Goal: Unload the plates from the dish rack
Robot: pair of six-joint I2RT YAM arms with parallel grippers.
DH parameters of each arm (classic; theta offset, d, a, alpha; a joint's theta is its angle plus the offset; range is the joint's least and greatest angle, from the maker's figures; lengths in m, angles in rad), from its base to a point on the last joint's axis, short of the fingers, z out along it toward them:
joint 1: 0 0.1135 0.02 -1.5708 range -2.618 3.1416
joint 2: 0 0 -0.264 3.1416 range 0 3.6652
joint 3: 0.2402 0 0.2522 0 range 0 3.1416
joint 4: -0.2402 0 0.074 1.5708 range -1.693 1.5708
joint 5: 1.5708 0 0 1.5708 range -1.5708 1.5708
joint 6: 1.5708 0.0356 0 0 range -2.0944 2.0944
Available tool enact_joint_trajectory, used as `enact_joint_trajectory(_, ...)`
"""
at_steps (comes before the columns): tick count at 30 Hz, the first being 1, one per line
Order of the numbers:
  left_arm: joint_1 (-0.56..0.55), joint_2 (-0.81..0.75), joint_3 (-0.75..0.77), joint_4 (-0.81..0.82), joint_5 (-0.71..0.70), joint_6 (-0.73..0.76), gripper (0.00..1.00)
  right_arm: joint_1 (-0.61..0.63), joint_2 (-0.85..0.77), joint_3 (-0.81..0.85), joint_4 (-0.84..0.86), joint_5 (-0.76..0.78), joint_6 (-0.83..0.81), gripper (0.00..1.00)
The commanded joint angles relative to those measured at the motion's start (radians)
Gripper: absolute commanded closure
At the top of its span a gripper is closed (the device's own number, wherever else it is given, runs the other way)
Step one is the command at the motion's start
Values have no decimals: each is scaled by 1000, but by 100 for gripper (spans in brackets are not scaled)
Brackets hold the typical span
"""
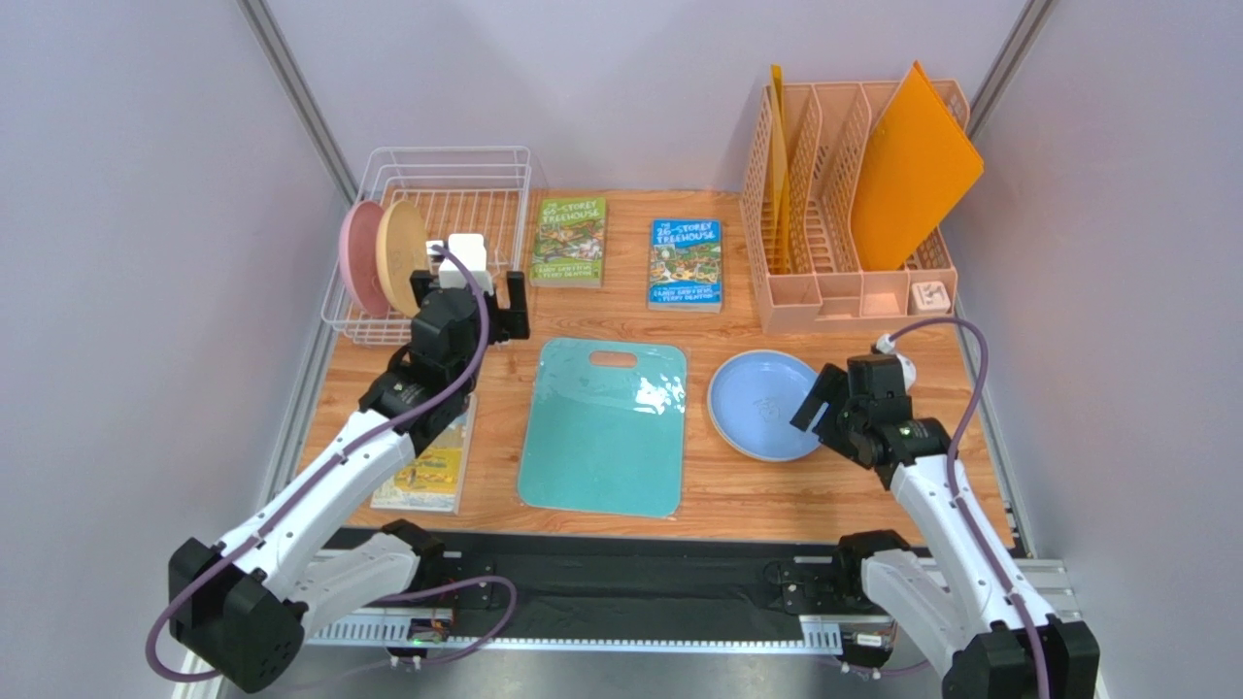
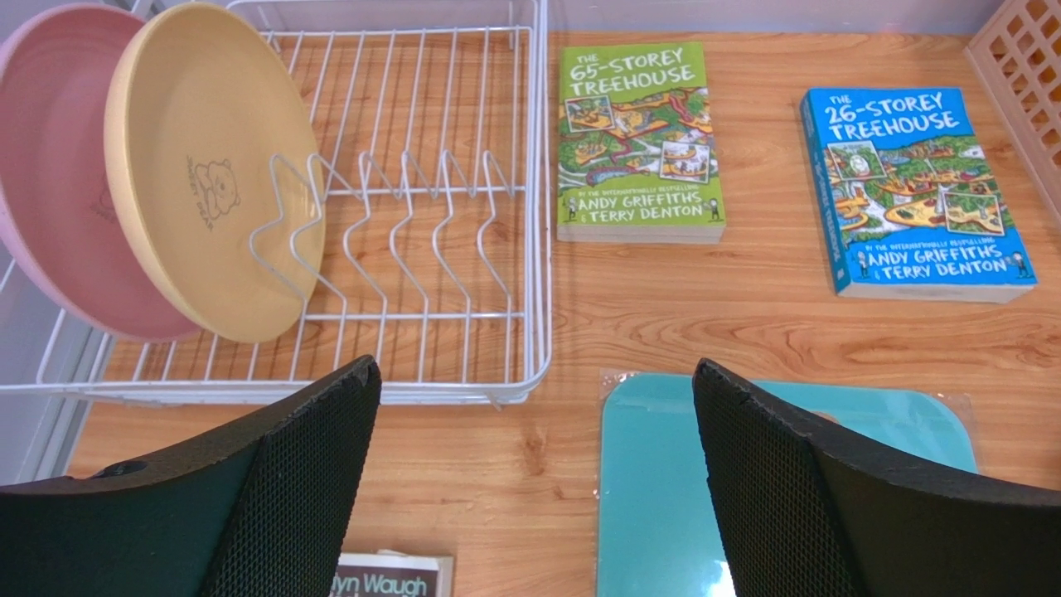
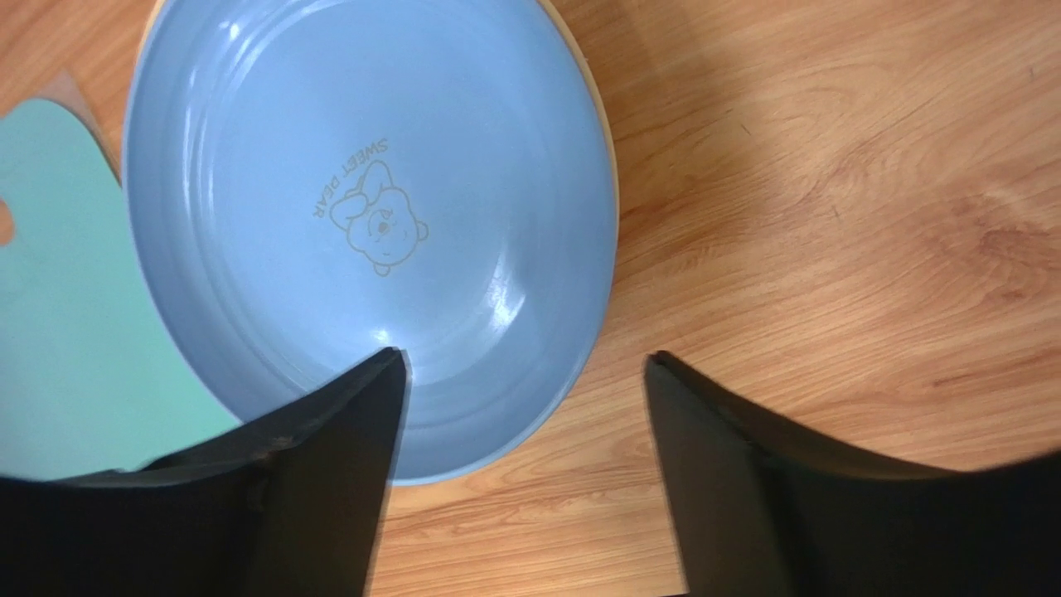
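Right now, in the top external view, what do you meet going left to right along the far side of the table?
dish rack → green book → blue book → peach organizer

We see open slots on the right side of the white wire dish rack [image 2: 436, 388]. A round tan-yellow plastic plate [image 2: 212, 174] and a round pink plastic plate [image 2: 50, 187] block its left end.
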State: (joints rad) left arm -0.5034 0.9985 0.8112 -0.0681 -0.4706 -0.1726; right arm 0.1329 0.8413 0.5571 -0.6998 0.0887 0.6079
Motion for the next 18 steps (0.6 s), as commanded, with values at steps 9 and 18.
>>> enact_joint_trajectory(9,153,43,-6,39,-28,-15,1,4,-117,194,63,-7,-120,0)
enact_joint_trajectory(18,319,100,-3,97,-11,-5,1,2,8,256,201,-70,-212,0)
